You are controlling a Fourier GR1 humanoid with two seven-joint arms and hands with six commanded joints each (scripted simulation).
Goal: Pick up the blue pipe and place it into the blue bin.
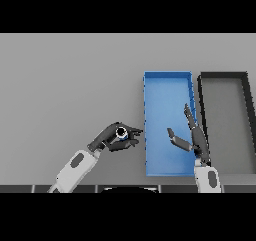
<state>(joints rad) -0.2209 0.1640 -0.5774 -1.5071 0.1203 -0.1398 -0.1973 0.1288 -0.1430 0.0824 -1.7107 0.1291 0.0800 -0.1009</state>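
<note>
Left robot hand (114,137) curled round pipe (121,132), fingers and thumb clamped on it, held just left of bin (167,85) and apparently clear of tabletop (70,85). Pipe shows its round open end toward the head view, so its long axis likely runs roughly along the line of sight; length hidden by the fingers. Grip looks set for carrying rightward over the bin's near wall. Right robot hand (192,135) idle over bin's right side, fingers straight and apart. Black tray (222,76) just beside bin.
</note>
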